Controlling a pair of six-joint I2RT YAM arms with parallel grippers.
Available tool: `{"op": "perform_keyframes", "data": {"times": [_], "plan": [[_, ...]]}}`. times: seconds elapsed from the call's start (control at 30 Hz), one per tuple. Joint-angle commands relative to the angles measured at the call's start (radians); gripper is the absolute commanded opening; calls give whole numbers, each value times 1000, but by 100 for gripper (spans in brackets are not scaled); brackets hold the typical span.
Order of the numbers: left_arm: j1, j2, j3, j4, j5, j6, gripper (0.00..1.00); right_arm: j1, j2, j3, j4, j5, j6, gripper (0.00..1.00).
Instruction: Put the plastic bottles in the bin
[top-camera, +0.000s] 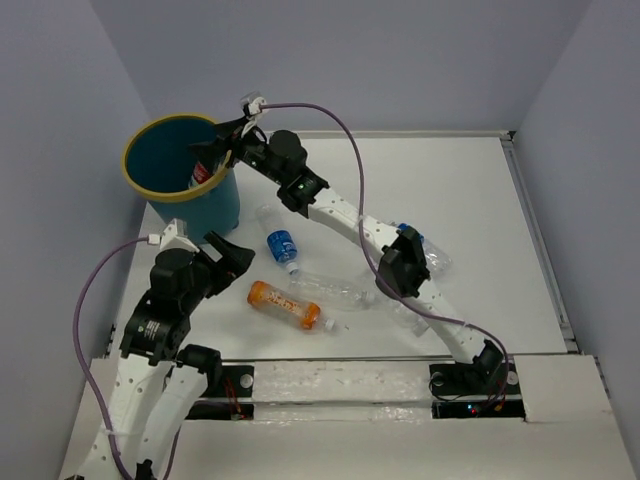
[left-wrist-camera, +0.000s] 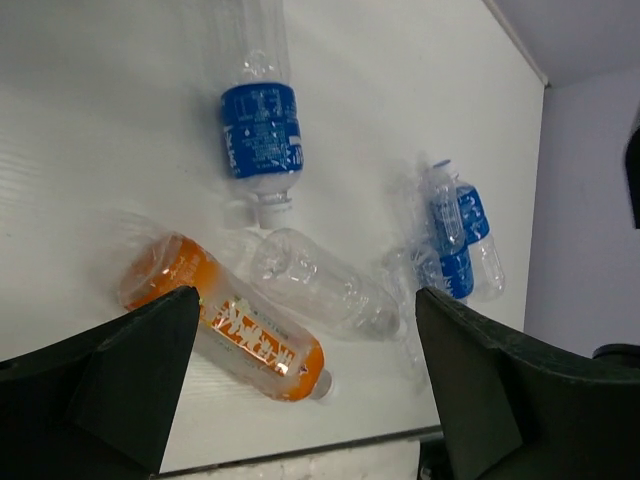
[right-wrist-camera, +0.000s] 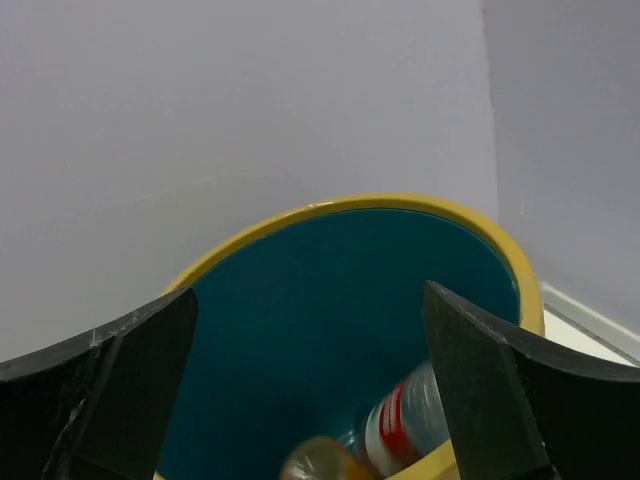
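Observation:
The teal bin with a yellow rim (top-camera: 137, 150) stands at the far left. My right gripper (top-camera: 222, 143) hangs open over its right rim. In the right wrist view (right-wrist-camera: 308, 300) it is empty and looks down into the bin (right-wrist-camera: 340, 206), where a blurred red-and-white-labelled bottle (right-wrist-camera: 410, 425) and an orange bottle's end (right-wrist-camera: 320, 462) lie. My left gripper (top-camera: 232, 250) is open and empty above the table. Below it lie an orange bottle (left-wrist-camera: 230, 330), a blue-labelled bottle (left-wrist-camera: 260, 130) and a clear bottle (left-wrist-camera: 320, 280).
More blue-labelled bottles (left-wrist-camera: 455, 235) lie to the right, under the right arm's elbow (top-camera: 405, 262). A raised table edge (top-camera: 535, 230) runs along the right side. Grey walls close in behind and beside the bin.

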Motion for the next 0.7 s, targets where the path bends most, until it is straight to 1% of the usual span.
{"op": "perform_keyframes", "data": {"times": [0.0,0.07,0.1,0.13,0.17,0.2,0.23,0.27,0.3,0.33,0.37,0.4,0.47,0.5,0.53,0.57,0.6,0.63,0.67], "plan": [[-49,77,-61,26,184,-22,99,-5,-180,-33,22,-48,-84,99],[-86,107,-68,13,193,-22,99,-5,-235,-116,-12,-80,-101,100],[-98,139,-62,3,181,-13,99,-5,-309,-162,-39,-100,-113,100],[-121,154,-35,-27,170,-6,99,-14,-352,-284,-49,-111,-116,100],[-134,183,-18,-43,143,0,99,-23,-399,-356,-61,-141,-118,100],[-149,200,2,-81,128,6,99,-23,-509,-442,-72,-149,-121,100],[-181,214,35,-101,94,8,99,-37,-569,-630,-70,-154,-122,100],[-181,229,49,-119,94,4,99,-48,-628,-632,-72,-158,-124,100],[-212,254,60,-136,68,0,99,-77,-683,-808,-81,-176,-121,100],[-227,262,68,-155,60,-17,99,-94,-784,-887,-93,-184,-116,100],[-240,271,74,-184,52,-26,99,-107,-830,-959,-107,-187,-115,100],[-252,277,71,-196,43,-37,99,-120,-875,-1087,-136,-190,-116,100],[-255,289,51,-227,23,-64,99,-155,-984,-1188,-179,-192,-121,100],[-257,295,41,-231,17,-71,99,-164,-1018,-1236,-196,-187,-121,100],[-255,300,30,-231,12,-77,99,-164,-1047,-1324,-225,-189,-128,100],[-255,312,8,-227,-9,-91,99,-176,-1096,-1361,-242,-193,-138,100],[-255,317,-2,-212,-24,-98,99,-177,-1114,-1421,-291,-195,-158,100],[-255,321,-27,-201,-37,-103,99,-177,-1131,-1444,-321,-195,-171,100],[-255,326,-38,-186,-79,-107,99,-187,-1145,-1467,-341,-192,-188,100]]}}
